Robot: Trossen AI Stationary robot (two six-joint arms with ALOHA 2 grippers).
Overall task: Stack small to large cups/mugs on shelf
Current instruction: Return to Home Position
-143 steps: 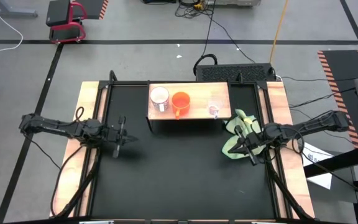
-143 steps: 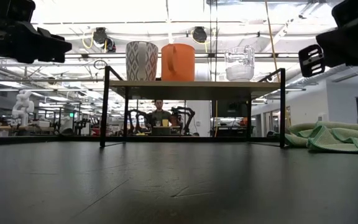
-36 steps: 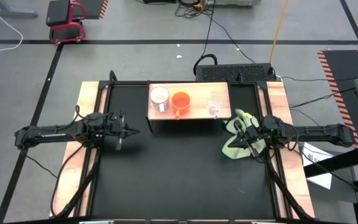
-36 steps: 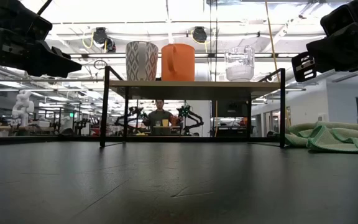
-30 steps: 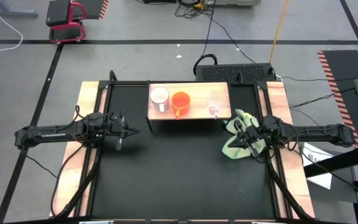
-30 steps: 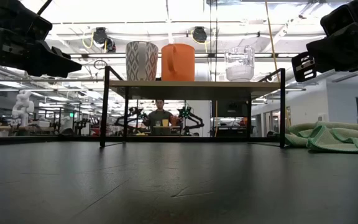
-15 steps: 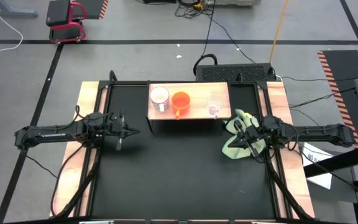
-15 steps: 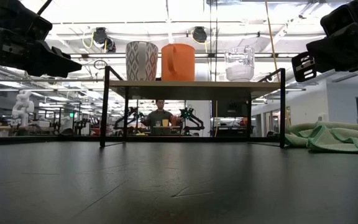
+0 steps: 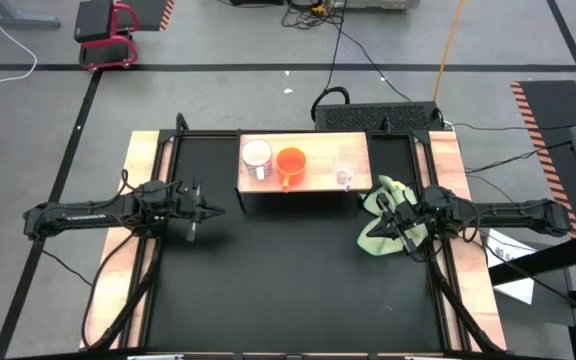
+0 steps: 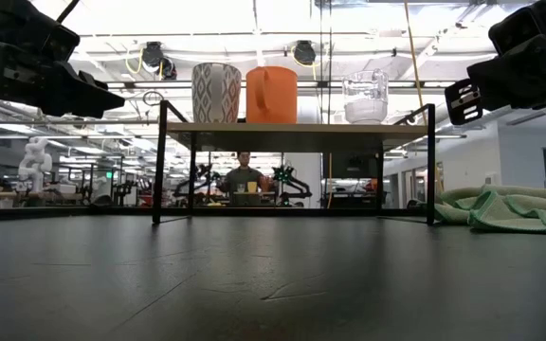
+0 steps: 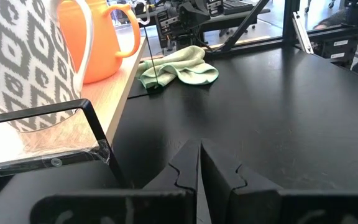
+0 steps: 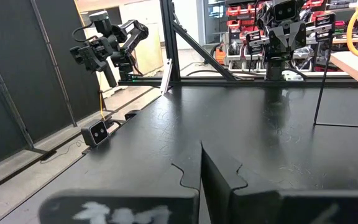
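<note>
Both hands hang empty over the counter [image 9: 288, 280], fingers pressed together: the left hand [image 9: 206, 210] off the shelf's left end, the right hand [image 9: 400, 228] above the green cloth [image 9: 376, 235] off its right end. Farther back, between them, the shelf [image 9: 318, 150] carries the white mug [image 9: 256, 155], orange mug [image 9: 290, 162] and glass cup [image 9: 345, 173] in a row. Retreat looks unobstructed.

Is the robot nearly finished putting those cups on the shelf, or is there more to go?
Looks done: the patterned mug, orange mug and glass cup all stand in a row on the shelf. Nothing is in hand: the left gripper and right gripper are shut, empty, either side of the shelf. No cup is left to place.
</note>
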